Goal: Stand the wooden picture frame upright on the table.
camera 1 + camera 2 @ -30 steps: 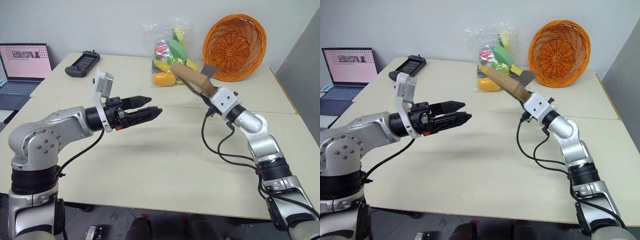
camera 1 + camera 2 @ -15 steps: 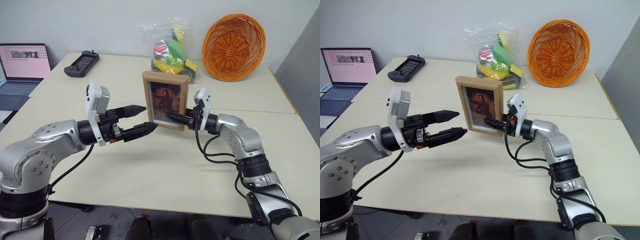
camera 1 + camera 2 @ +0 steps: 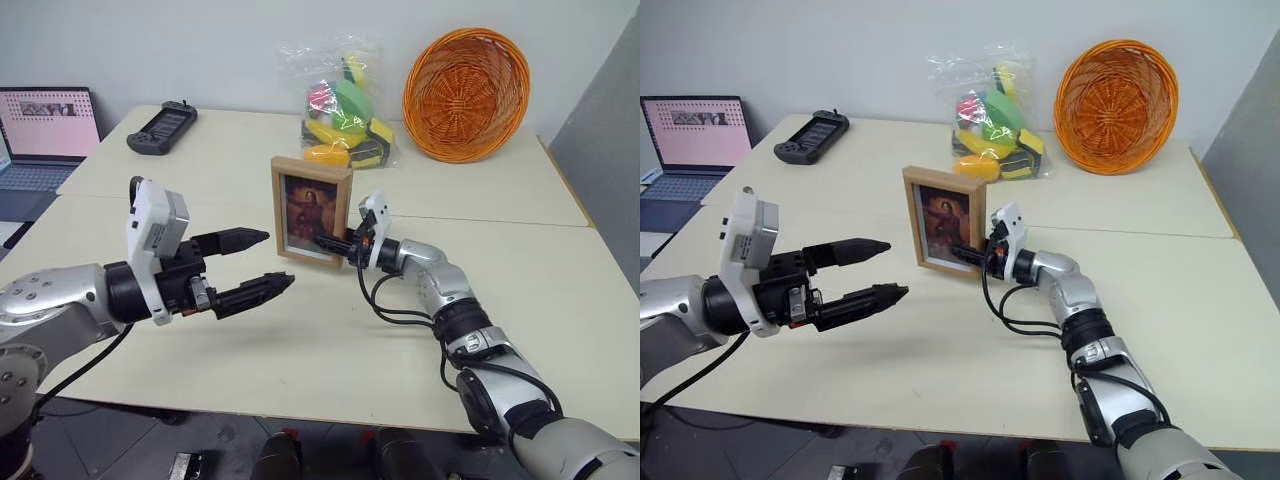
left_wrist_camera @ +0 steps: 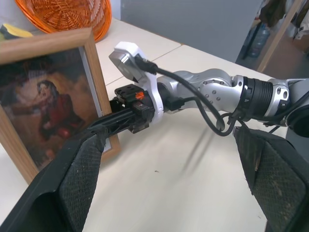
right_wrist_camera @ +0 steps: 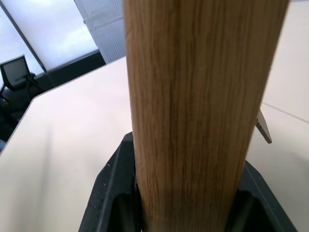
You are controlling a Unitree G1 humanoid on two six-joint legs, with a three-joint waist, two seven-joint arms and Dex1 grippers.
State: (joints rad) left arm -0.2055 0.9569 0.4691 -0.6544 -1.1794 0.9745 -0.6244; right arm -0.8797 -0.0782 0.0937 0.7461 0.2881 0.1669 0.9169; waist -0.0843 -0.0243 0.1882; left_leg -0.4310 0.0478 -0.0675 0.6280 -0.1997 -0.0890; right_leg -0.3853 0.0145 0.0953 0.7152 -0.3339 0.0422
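Light-wood rectangular picture frame [image 3: 311, 211] upright just above smooth cream table [image 3: 330, 330], clamped by right hand [image 3: 330, 242]; left hand [image 3: 262, 263] spread.

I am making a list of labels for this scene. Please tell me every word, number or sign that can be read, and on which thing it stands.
No text can be read here.
Laptop screen: pink page with small marks, too small to read.
Wooden picture frame: a portrait, no writing.
Bag of colourful items: no legible print.
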